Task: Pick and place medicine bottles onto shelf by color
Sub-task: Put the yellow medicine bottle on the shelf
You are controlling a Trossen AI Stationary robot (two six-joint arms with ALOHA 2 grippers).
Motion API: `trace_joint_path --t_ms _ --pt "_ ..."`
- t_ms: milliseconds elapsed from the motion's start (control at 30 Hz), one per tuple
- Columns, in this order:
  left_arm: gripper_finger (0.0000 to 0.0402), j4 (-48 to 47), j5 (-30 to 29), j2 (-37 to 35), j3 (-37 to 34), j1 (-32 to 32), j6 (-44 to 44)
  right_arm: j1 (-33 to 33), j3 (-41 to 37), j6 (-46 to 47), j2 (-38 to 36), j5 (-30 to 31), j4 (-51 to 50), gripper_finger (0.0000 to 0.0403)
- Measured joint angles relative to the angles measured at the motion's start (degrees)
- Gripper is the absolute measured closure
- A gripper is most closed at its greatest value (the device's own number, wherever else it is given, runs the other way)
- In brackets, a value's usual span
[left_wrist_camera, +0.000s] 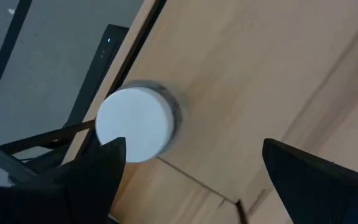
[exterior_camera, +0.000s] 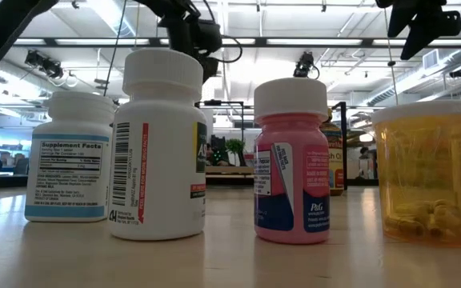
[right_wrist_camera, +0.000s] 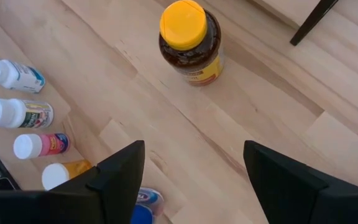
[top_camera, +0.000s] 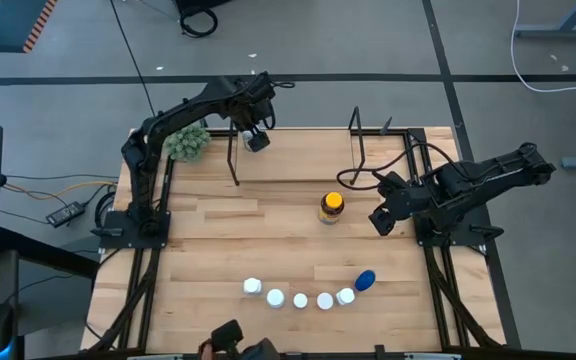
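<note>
My left gripper (top_camera: 257,140) is open over the far left part of the light-wood shelf (top_camera: 298,160). In the left wrist view (left_wrist_camera: 191,174) a white-capped bottle (left_wrist_camera: 135,123) stands upright on the shelf board near its edge, below and beside one finger. My right gripper (top_camera: 381,218) is open and empty above the table, right of the amber bottle with the yellow cap (top_camera: 331,207), which stands upright on the table and also shows in the right wrist view (right_wrist_camera: 188,40). Several small white-capped bottles (top_camera: 300,299) and a blue one (top_camera: 365,279) stand in a row near the table's near edge.
A green fuzzy plant ball (top_camera: 186,142) sits at the table's far left corner, beside the shelf's left black wire upright (top_camera: 234,160). The right wire upright (top_camera: 358,145) stands far of the amber bottle. Bare wood lies between the shelf and the bottle row.
</note>
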Motion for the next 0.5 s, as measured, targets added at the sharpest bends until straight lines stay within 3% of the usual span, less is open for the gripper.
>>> trace_joint_path --t_ms 267,500 --pt "0.0024 0.6 0.4 -2.6 0.0 -4.1 -4.8 0.0 0.0 2.2 0.0 -0.9 0.1 0.0121" --pt "0.0039 6.2 5.1 -6.6 0.0 -9.1 -10.0 0.2 0.0 0.4 0.0 -3.7 0.4 0.0121"
